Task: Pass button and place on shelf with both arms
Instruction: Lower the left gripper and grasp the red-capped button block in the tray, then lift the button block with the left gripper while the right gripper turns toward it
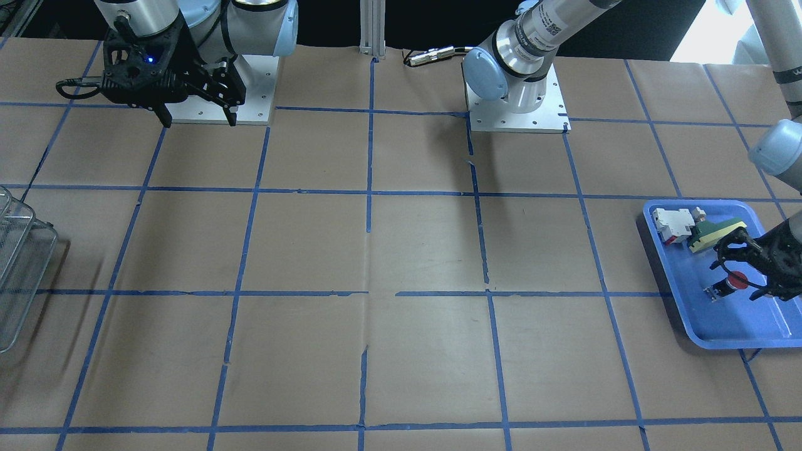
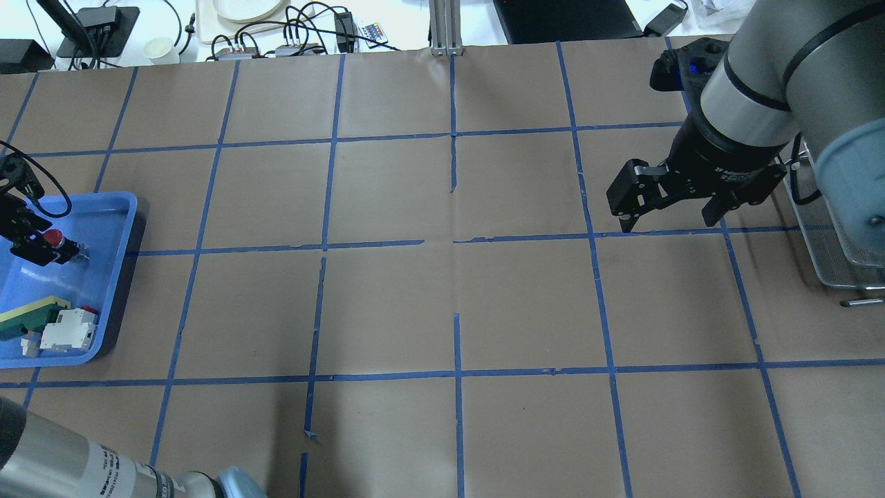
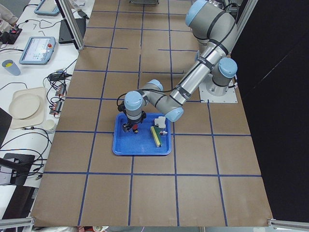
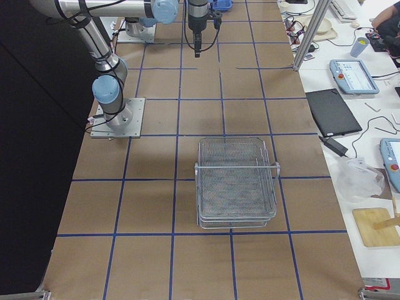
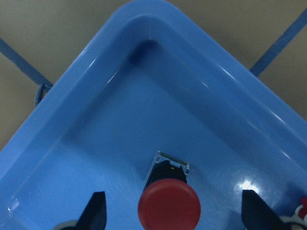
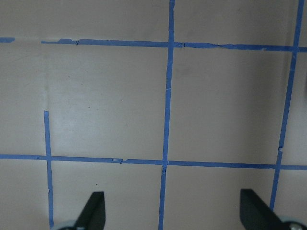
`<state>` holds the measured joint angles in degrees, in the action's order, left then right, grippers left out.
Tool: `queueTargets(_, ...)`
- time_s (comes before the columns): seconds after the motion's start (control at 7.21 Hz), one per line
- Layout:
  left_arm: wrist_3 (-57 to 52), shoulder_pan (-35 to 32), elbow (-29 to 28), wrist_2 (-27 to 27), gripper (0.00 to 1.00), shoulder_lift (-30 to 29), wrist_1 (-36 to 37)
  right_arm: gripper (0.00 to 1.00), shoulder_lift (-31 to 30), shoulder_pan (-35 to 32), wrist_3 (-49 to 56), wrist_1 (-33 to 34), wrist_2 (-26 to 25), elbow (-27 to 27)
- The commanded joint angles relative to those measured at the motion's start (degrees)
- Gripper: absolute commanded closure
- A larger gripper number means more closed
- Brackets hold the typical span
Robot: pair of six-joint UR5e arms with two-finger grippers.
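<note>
You are hovering the wide-open left hand (image 5: 175,211) astride the red-capped black push-button (image 5: 169,205), tail toward twelve o'clock; centre before closing.

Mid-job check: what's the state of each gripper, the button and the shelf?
left gripper: open, straddling the button, not closed.
right gripper: open, empty, held over the table.
button: lying in the blue tray, ungrasped.
shelf: empty, on the table.

No text, number or brand is legible. White lettering on the black collar (image 2: 726,169) of the right arm (image 2: 760,76) is too small to read. The same goes for the coded sticker (image 1: 551,28) on the left arm (image 1: 532,44), above its base plate (image 1: 495,122).
</note>
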<state>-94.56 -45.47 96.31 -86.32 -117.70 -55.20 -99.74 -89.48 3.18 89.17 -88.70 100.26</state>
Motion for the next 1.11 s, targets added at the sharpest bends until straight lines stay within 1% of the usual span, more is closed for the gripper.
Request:
queueTargets(0.0,-2.2,0.4,0.1,-0.2,0.75,0.4,0.1,0.0,0.2,0.2,-0.7,0.1,0.5,-0.1)
queueTargets(0.14,-2.2,0.4,0.1,-0.2,0.82,0.5,0.1,0.0,0.2,1.0,-6.5,-0.3,0.4,-0.1)
queueTargets(0.28,-2.0,0.4,-0.2,-0.3,0.82,1.4,-0.7,0.0,0.2,2.4,-10.0,-0.8,0.5,-0.1)
queueTargets(0.42,-0.8,0.2,-0.2,-0.2,0.83,3.5,-3.7,0.0,0.2,3.9,-10.2,-1.0,0.5,-0.1)
queueTargets(0.55,4.0,-0.7,-0.6,0.3,0.83,6.9,-10.8,0.0,0.3,6.2,-10.6,-1.9,0.8,-0.1)
queueTargets(0.69,11.3,-3.1,-0.1,0.6,0.83,9.8,-15.3,0.0,1.1,8.0,-15.8,-1.8,6.1,-0.1)
queueTargets(0.83,14.0,-6.2,-0.2,4.0,0.83,12.6,-22.5,0.0,2.5,8.5,-22.6,-1.8,14.1,-0.2)
queueTargets(0.97,21.5,-7.7,-0.4,8.7,0.83,16.0,-29.1,0.0,3.1,8.5,-30.8,-2.1,19.5,-0.1)
